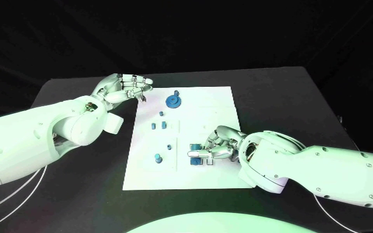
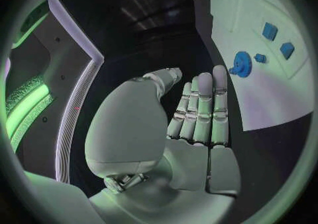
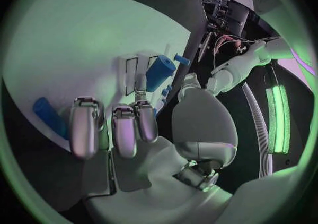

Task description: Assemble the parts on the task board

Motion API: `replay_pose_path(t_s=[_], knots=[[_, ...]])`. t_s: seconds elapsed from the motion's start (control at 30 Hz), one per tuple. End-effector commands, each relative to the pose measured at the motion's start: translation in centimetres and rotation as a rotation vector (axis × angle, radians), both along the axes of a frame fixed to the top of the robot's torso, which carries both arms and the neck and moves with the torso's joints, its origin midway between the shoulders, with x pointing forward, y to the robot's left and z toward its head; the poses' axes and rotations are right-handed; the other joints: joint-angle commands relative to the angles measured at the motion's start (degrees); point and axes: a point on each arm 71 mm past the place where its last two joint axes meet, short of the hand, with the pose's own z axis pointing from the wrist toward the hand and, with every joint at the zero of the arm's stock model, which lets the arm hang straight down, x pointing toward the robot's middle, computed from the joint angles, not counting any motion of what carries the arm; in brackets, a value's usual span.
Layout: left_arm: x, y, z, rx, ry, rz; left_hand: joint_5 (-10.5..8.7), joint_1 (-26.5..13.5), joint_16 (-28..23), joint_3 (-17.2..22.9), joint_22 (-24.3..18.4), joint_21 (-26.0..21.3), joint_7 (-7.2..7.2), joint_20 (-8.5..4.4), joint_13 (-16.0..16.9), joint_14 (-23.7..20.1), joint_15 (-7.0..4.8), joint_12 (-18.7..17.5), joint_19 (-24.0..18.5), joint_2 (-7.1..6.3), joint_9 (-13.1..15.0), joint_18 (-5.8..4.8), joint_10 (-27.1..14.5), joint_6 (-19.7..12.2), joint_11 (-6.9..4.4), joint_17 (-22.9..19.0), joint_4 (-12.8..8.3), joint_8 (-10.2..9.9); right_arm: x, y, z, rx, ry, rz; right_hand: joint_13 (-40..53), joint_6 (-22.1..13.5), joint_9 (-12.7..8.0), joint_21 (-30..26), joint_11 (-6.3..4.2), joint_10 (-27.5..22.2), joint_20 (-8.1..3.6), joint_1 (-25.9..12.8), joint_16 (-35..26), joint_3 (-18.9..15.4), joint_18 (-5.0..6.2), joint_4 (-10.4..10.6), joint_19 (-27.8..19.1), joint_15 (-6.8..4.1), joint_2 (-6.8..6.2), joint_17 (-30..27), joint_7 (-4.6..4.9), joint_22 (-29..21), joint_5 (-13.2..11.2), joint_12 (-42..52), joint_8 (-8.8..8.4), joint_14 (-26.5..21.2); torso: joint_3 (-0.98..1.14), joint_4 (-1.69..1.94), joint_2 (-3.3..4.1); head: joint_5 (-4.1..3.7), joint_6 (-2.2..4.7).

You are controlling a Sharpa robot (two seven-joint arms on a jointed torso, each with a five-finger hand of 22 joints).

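Board (image 1: pixel 204 178) lies flat at the middle of the black table (image 1: pixel 295 98), long side running away from the robot. Blue parts sit on it: a gear (image 1: pixel 173 102) near the far left corner, two small blocks (image 1: pixel 158 125) beside each other further in, a peg (image 1: pixel 158 158) near the left edge, and a cylinder (image 1: pixel 197 147) at the right hand's fingertips.

Left hand (image 1: pixel 124 88) hovers above the table just off the board's far left corner, near the gear but apart from it. In the left wrist view its fingers (image 2: pixel 202 110) lie straight and side by side, holding nothing.

Right hand (image 1: pixel 221 144) rests over the board's near right part, fingers curled down toward the cylinder. The right wrist view shows a blue cylinder (image 3: pixel 159 73) just beyond the fingers (image 3: pixel 126 128); whether they grip any part cannot be told.
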Motion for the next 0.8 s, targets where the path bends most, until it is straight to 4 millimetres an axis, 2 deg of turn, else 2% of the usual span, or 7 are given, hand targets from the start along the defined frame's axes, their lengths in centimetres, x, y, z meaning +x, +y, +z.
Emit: replay_pose_path(t_s=[0.03, 0.13, 0.23, 0.27, 0.37, 0.5, 0.8], knots=[[0.0, -0.2, 0.1, -0.011, -0.001, -0.015, 0.27, 0.4, 0.2, -0.2, -0.1, -0.3, -0.07, 0.27, -0.1, -0.3, 0.0, 0.2, 0.2, 0.37, 0.0, 0.36, -0.3, -0.2, 0.09, -0.1, 0.1, 0.0, -0.2, 0.0, 0.2, 0.003, -0.028, 0.022, 7.7, -0.5, 0.1, 0.1, 0.16, 1.0, -0.01, 0.2, -0.2, 0.6, -0.26, -0.1, 4.2, 0.08, 1.05, 13.5, -0.12, 12.5, 0.0, -0.2, 0.34, 5.8, 0.01, 0.01, -0.01, -0.08, 0.05], [0.0, -0.2, 0.1, -0.011, -0.001, -0.015, 0.27, 0.4, 0.2, -0.2, -0.1, -0.3, -0.07, 0.27, -0.1, -0.3, 0.0, 0.2, 0.2, 0.37, 0.0, 0.36, -0.3, -0.2, 0.09, -0.1, 0.1, 0.0, -0.5, 0.0, 0.4, 0.039, -0.03, 0.046, 8.2, -0.4, 0.1, 0.8, 0.09, 1.4, 0.02, 3.7, 0.0, 3.3, -0.38, -0.3, 4.3, 0.04, 5.28, 13.8, -0.21, 12.7, 2.3, 0.3, 0.83, 5.9, -0.02, 0.03, 0.0, -0.1, 0.11], [0.0, -0.2, 0.1, -0.011, -0.001, -0.015, 0.27, 0.4, 0.2, -0.2, -0.1, -0.3, -0.07, 0.27, -0.1, -0.3, 0.0, 0.2, 0.2, 0.37, 0.0, 0.36, -0.3, -0.2, 0.09, -0.1, 0.1, 0.0, -0.9, -0.2, 0.7, 0.065, -0.036, 0.069, 8.7, -0.4, 0.0, 1.5, -0.06, 1.8, -0.09, 9.4, 0.1, 4.6, -0.49, -0.7, 4.5, -0.04, 7.26, 14.1, -0.33, 12.8, 5.7, 0.8, 1.18, 6.0, -0.05, 0.01, -0.03, -0.09, 0.22], [0.0, -0.2, 0.1, -0.01, -0.001, -0.014, 0.27, 0.4, 0.2, -0.2, -0.1, -0.3, -0.07, 0.27, -0.1, -0.3, 0.0, 0.2, 0.2, 0.37, 0.0, 0.36, -0.3, -0.2, 0.09, -0.1, 0.1, 0.0, -1.0, -0.2, 0.8, 0.075, -0.039, 0.079, 9.0, -0.3, 0.0, 1.9, -0.16, 2.0, -0.17, 12.7, 0.3, 5.0, -0.56, -0.8, 4.6, -0.12, 7.46, 14.3, -0.47, 13.0, 6.5, 1.1, 1.42, 6.0, -0.05, -0.01, -0.04, -0.08, 0.24], [0.0, -0.2, 0.1, -0.01, 0.0, -0.014, 0.27, 0.4, 0.2, -0.2, -0.1, -0.3, -0.07, 0.27, -0.1, -0.3, 0.0, 0.2, 0.2, 0.37, 0.0, 0.36, -0.3, -0.2, 0.09, -0.1, 0.1, 0.0, -1.2, -0.4, 1.0, 0.091, -0.046, 0.096, 9.3, -0.2, -0.1, 2.2, -0.28, 2.1, -0.24, 16.2, 0.3, 6.0, -0.62, -1.0, 4.6, -0.26, 7.31, 14.5, -0.6, 13.0, 5.3, 1.3, 1.6, 6.0, -0.06, -0.01, -0.05, -0.06, 0.25], [0.0, -0.2, 0.1, -0.01, 0.0, -0.014, 0.27, 0.4, 0.2, -0.2, -0.1, -0.3, -0.07, 0.27, -0.1, -0.3, 0.0, 0.2, 0.2, 0.37, 0.0, 0.36, -0.3, -0.2, 0.09, -0.1, 0.1, 0.0, -1.4, -0.5, 1.1, 0.1, -0.05, 0.109, 9.6, 0.2, -0.6, 2.8, -0.48, 2.4, -0.38, 20.5, 0.4, 7.8, -0.71, -1.1, 4.7, -0.42, 6.55, 14.7, -0.83, 13.1, 6.8, 1.7, 1.66, 6.1, -0.04, 0.03, -0.04, -0.03, 0.23], [0.0, -0.2, 0.0, -0.01, 0.002, -0.015, 0.31, 0.4, 0.2, -0.1, -0.1, -0.3, -0.06, 0.26, -0.1, -0.3, -0.01, 0.3, 0.2, 0.49, 0.0, 0.36, -0.4, -0.3, 0.1, -0.1, 0.2, 0.0, -1.4, -0.5, 0.8, 0.083, -0.055, 0.111, 9.9, 1.0, -0.9, 3.4, -0.74, 2.6, -0.56, 22.1, 0.6, 9.4, -0.81, -0.7, 4.8, -0.62, 5.9, 14.9, -1.13, 13.3, 8.7, 2.0, 1.84, 6.1, -0.05, 0.04, 0.02, 0.0, 0.26]])
